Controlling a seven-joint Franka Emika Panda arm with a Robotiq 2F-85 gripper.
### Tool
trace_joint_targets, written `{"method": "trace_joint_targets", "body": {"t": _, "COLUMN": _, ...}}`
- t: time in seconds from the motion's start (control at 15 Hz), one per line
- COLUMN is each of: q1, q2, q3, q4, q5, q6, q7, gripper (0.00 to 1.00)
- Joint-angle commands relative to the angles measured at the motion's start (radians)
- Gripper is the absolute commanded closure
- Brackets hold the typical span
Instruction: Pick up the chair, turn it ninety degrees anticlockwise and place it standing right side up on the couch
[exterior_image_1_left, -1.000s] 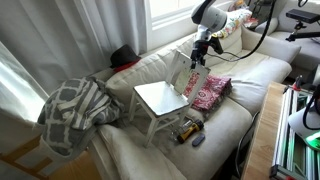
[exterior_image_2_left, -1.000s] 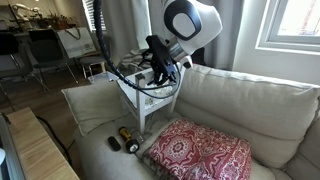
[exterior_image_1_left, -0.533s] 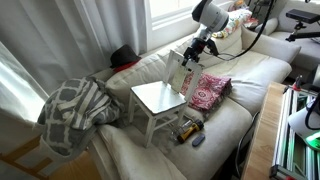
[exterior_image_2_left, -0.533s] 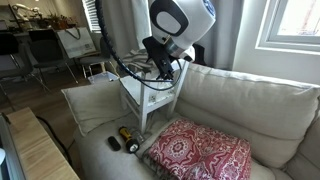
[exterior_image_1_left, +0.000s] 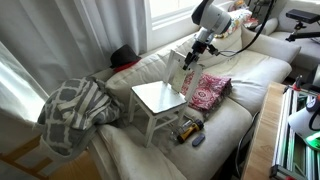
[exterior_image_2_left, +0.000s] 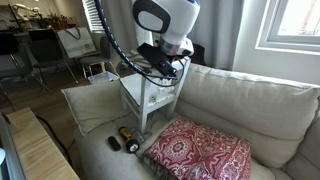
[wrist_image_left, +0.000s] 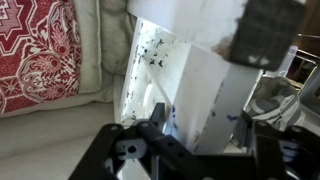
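Standing upright on the couch (exterior_image_1_left: 252, 74) seat, the chair (exterior_image_1_left: 160, 97) has a red patterned cushion (exterior_image_1_left: 208, 90) just beside its back. A yellow-and-black cylinder (exterior_image_1_left: 187, 129) and a small dark object (exterior_image_1_left: 197, 141) lie near its legs, and a plaid blanket (exterior_image_1_left: 75, 112) is heaped well off to one side. Gripper (exterior_image_2_left: 158, 70) at the chair's top rail, white wood between its fingers (wrist_image_left: 135, 150) in the wrist view; pinching or merely straddling, cannot tell.

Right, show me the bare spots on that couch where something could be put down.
Barest: the couch seat between the red cushion and the far armrest. A strip lies along the front edge between the plaid blanket and the chair. Crowded: the gap between chair and cushion, where small dark objects lie.
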Motion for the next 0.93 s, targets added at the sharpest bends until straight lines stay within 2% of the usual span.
{"method": "trace_joint_targets", "body": {"t": 0.0, "q1": 0.043, "q2": -0.004, "q3": -0.005, "q4": -0.047, "q5": 0.064, "q6": 0.112, "q7": -0.086, "gripper": 0.63}}
{"method": "trace_joint_targets", "body": {"t": 0.2, "q1": 0.059, "q2": -0.006, "q3": -0.008, "q4": -0.064, "q5": 0.047, "q6": 0.156, "q7": -0.084, "gripper": 0.86}}
{"method": "trace_joint_targets", "body": {"t": 0.33, "q1": 0.071, "q2": -0.008, "q3": -0.017, "q4": -0.074, "q5": 0.014, "q6": 0.172, "q7": -0.062, "gripper": 0.98}}
{"method": "trace_joint_targets", "body": {"t": 0.4, "q1": 0.077, "q2": -0.011, "q3": -0.020, "q4": -0.076, "q5": 0.001, "q6": 0.175, "q7": -0.057, "gripper": 0.94}}
{"method": "trace_joint_targets", "body": {"t": 0.6, "q1": 0.092, "q2": -0.022, "q3": -0.027, "q4": -0.080, "q5": -0.036, "q6": 0.186, "q7": -0.033, "gripper": 0.95}}
{"method": "trace_joint_targets", "body": {"t": 0.87, "q1": 0.088, "q2": -0.088, "q3": 0.004, "q4": -0.083, "q5": -0.056, "q6": 0.134, "q7": -0.055, "gripper": 0.94}}
